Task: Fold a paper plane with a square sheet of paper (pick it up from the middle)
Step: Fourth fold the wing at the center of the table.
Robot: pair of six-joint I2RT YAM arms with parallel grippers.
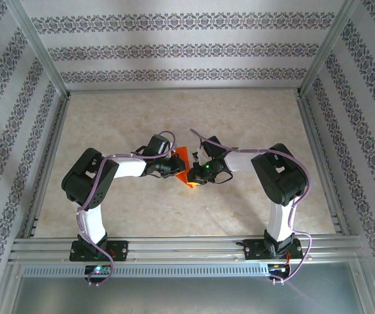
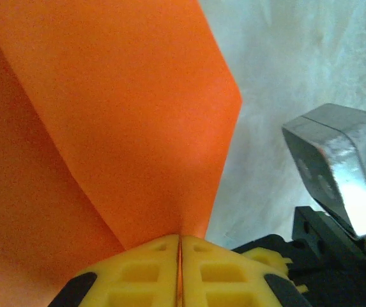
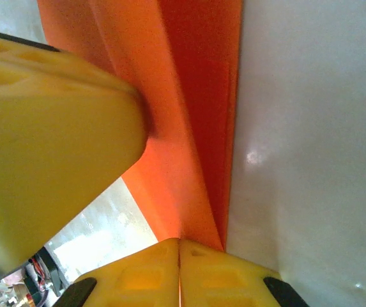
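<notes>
The left end effector (image 2: 179, 242), from nine o'clock, and the right end effector (image 3: 179, 243), from three o'clock, are each pinching shut on the thin, bright orange-red, partly folded paper sheet (image 2: 125, 115) over the middle of the pale marbled table (image 1: 174, 111), seemingly tensioning its crease between them.

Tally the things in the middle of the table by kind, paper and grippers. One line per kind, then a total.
Paper: 1, the orange paper sheet, creased and pinched from both sides.
Grippers: 2, the left gripper and the right gripper, each shut on the sheet.
Total: 3
</notes>
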